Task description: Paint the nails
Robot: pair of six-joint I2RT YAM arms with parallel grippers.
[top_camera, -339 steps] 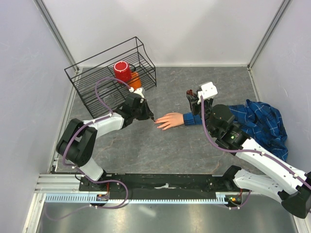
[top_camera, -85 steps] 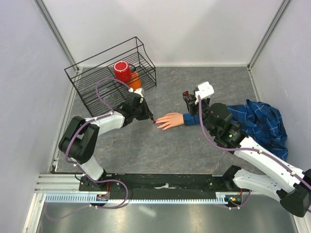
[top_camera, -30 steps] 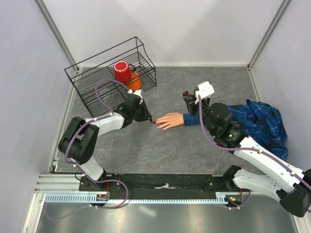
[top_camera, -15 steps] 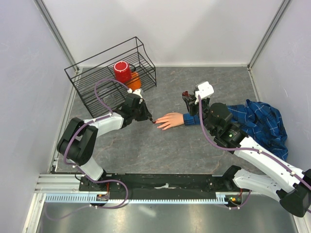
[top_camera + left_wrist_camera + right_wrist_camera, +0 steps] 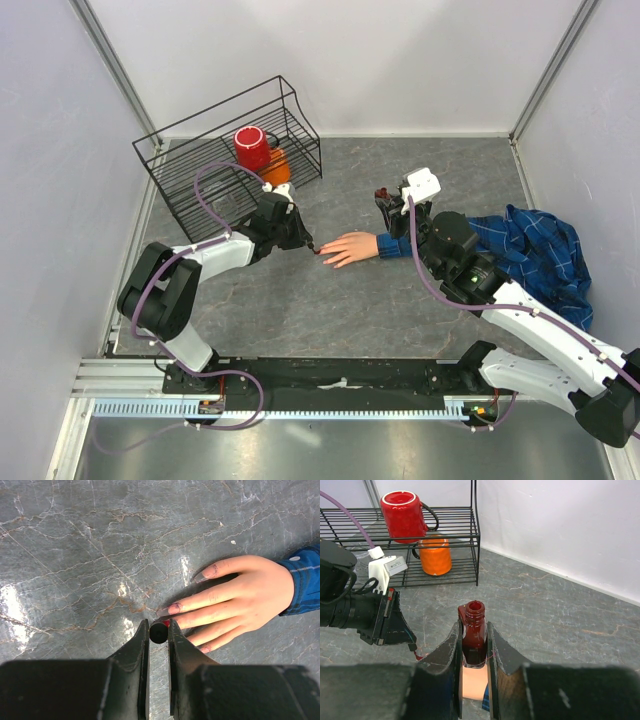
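We find the left gripper (image 5: 159, 630) clamped narrowly on a black brush cap (image 5: 158, 633), its red tip at the fingertips of the fake hand (image 5: 245, 600). The nails (image 5: 164, 612), resting on the grey table (image 5: 90, 555), show dark smears. The right gripper (image 5: 474, 647) grips an open dark-red polish bottle (image 5: 473, 632) upright.

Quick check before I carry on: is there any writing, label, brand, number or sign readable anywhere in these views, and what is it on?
No readable text, brand, number or sign in any view.
Polish bottle: no label showing.
Black brush cap: plain.
Red mug and orange cup: plain.
Grey tag on the left arm's white block: too small to read, if printed at all.
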